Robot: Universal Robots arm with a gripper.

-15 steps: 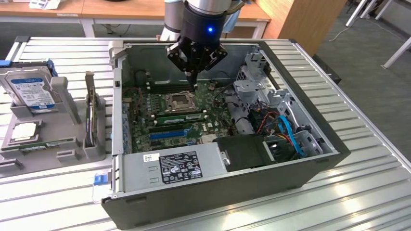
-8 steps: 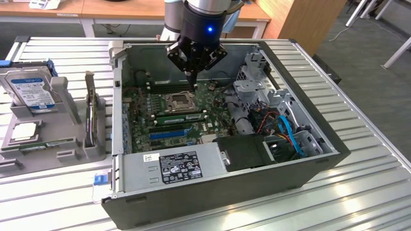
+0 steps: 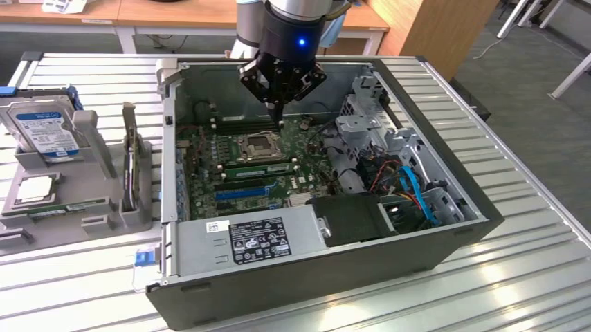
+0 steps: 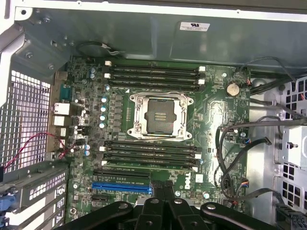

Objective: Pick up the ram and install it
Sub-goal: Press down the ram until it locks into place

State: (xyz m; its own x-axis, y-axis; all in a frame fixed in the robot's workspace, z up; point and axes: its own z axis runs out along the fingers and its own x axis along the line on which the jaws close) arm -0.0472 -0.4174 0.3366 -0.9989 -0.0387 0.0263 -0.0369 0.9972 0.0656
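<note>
An open computer case point(image 3: 443, 238) stands on the slatted table. My gripper point(image 3: 275, 119) hangs inside it, well above the motherboard point(image 4: 216, 115) over the near black memory slots point(image 4: 152, 76). Its fingers point(image 4: 169, 191) are pressed together and shut, and I see nothing between them. A narrow green board that looks like the ram point(image 3: 66, 206) lies flat in the grey fixture point(image 3: 93, 225), outside the case on the exterior view's left and well away from the gripper. A second bank of memory slots point(image 4: 151, 155) lies on the other side of the CPU socket point(image 4: 159, 115).
A blue-labelled hard drive point(image 3: 46, 131) stands upright in the grey fixture. Inside the case, the power supply point(image 3: 254, 238) fills the near side. A metal drive cage point(image 3: 369, 131) and loose cables point(image 3: 406, 187) crowd the exterior view's right.
</note>
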